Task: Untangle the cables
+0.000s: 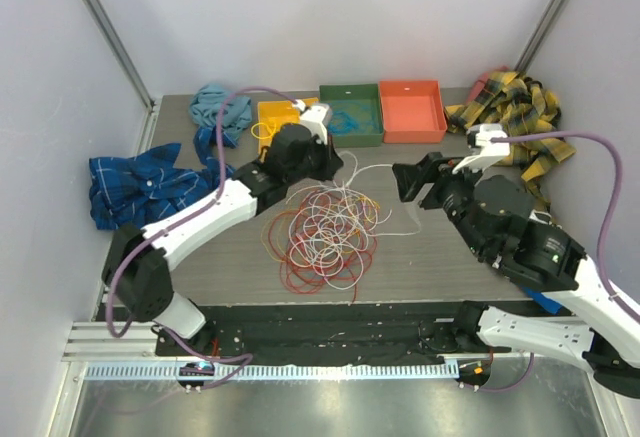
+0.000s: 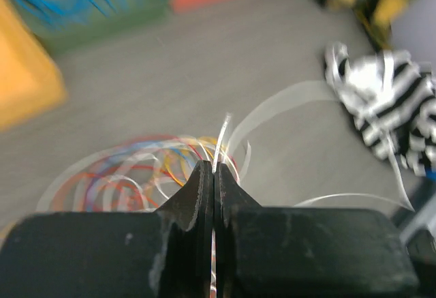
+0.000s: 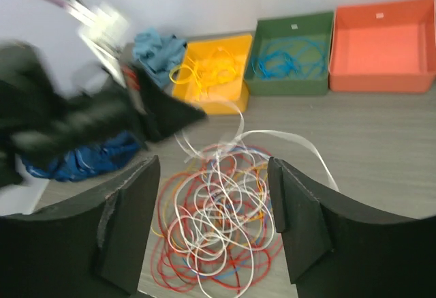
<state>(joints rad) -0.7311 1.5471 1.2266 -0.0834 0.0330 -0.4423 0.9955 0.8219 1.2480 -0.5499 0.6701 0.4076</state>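
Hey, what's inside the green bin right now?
Loose blue cable loops lie in the green bin. In the right wrist view its near wall hides the front strip of its floor, so that part cannot be seen.

You're looking at a lab test cell: plain white panels [image 1: 300,17] on metal posts [image 1: 106,27] enclose your grey table [image 1: 420,257], with coloured bins [image 1: 411,110] along its far edge.

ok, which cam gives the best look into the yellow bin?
Right wrist: the yellow bin sits unobstructed, with yellow cables coiled inside. Top external shows it smaller, its near part hidden behind the left arm. Left wrist catches only a blurred edge.
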